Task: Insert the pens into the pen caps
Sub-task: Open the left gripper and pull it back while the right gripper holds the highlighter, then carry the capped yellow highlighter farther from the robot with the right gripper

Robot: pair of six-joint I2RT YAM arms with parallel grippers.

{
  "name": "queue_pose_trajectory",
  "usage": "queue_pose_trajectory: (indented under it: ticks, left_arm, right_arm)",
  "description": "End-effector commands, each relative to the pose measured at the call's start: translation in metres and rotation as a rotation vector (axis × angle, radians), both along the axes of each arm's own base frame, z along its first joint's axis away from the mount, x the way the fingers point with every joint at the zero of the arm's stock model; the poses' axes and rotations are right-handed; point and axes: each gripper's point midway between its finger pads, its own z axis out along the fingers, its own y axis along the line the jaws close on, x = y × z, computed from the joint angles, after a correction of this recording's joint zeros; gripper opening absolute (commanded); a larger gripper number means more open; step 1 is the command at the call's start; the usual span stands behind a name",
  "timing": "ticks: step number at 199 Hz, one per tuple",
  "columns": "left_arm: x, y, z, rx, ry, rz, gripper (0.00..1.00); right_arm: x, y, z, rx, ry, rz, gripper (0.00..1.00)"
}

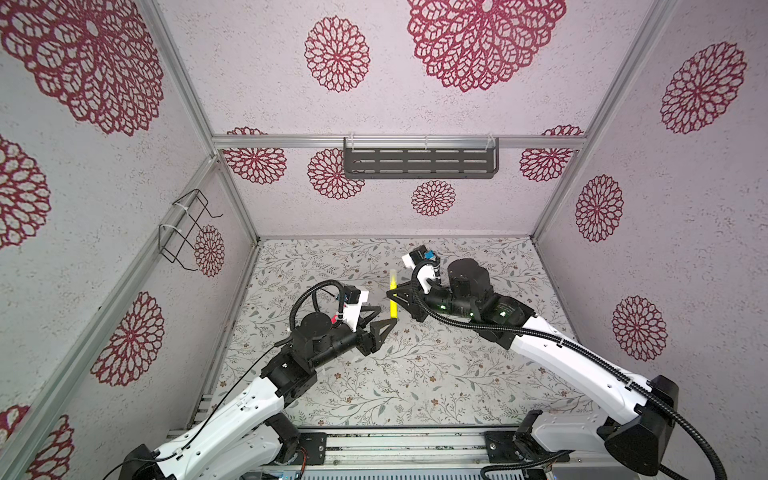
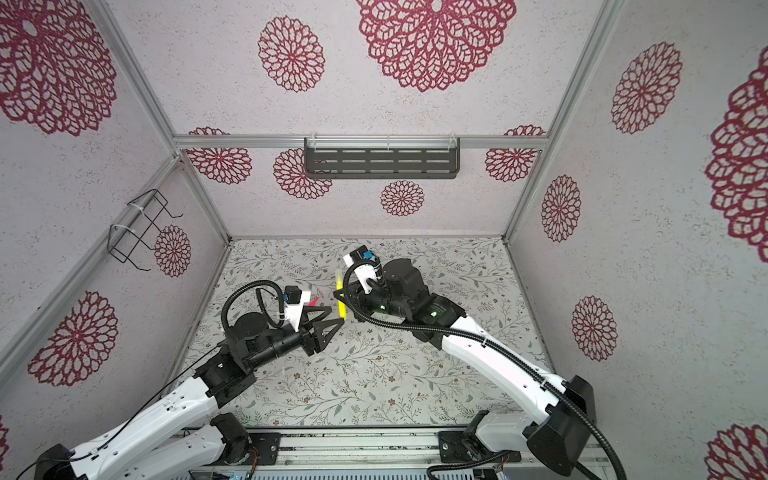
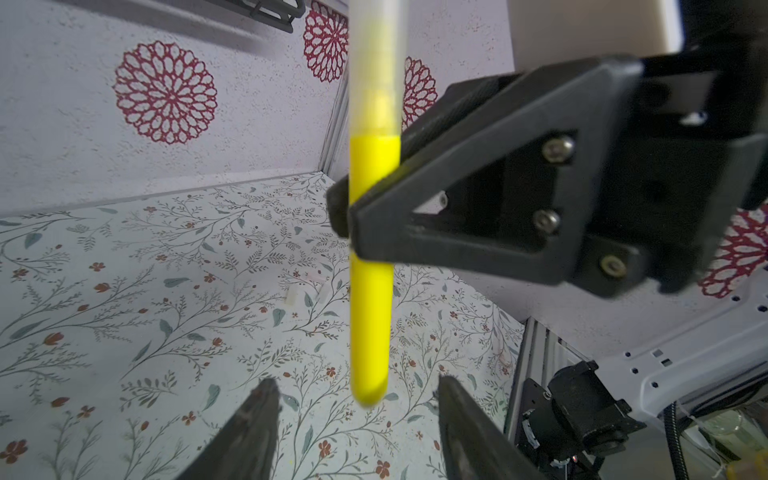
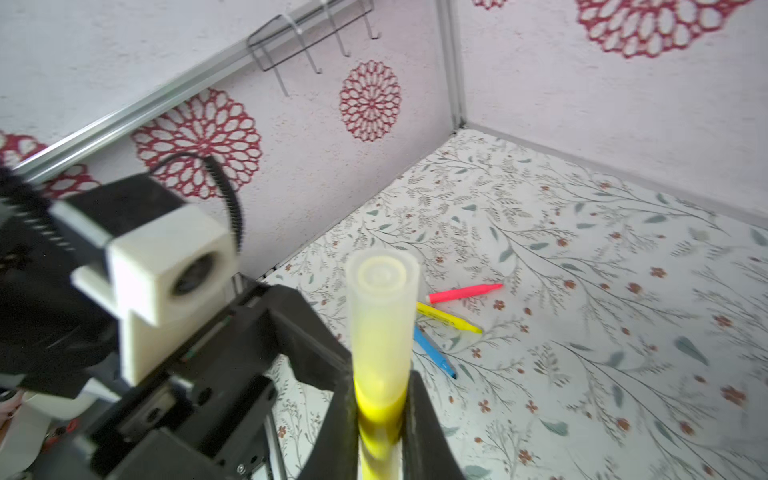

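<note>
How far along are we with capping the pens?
Done: one cap is on the held yellow pen, gripped by the right gripper; the left gripper is open. Left: red pen, loose yellow pen and blue pen lie uncapped on the mat.

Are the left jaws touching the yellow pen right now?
Apart. In the left wrist view the yellow pen hangs between the open jaws of the left gripper, mat showing on both sides. Only the right gripper clamps it.
</note>
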Motion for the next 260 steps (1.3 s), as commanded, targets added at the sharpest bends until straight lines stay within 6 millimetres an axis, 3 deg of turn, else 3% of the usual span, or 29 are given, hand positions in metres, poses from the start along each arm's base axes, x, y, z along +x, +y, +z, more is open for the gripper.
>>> queue_pose_trajectory:
  ticks: [1,43,127,216,260]
  left_arm:
    - [0.002,0.011,0.001,0.021,-0.027,0.063,0.64]
    - [0.014,0.028,-0.012,0.082,0.002,0.174,0.64]
    - [0.023,0.040,-0.036,0.183,0.092,0.252,0.64]
    - [0.020,0.046,-0.046,0.189,0.106,0.265,0.63]
    - [0.017,0.050,-0.050,0.183,0.112,0.271,0.63]
  right_arm:
    - [0.023,-0.045,0.025,-0.015,-0.029,-0.183,0.00]
    - [0.060,-0.111,-0.002,-0.186,0.047,-0.441,0.00]
    - [0.113,-0.238,-0.089,-0.534,0.300,-0.836,0.00]
    - [0.140,-0.304,-0.164,-0.744,0.508,-0.949,0.00]
    - [0.145,-0.327,-0.203,-0.863,0.594,-0.953,0.00]
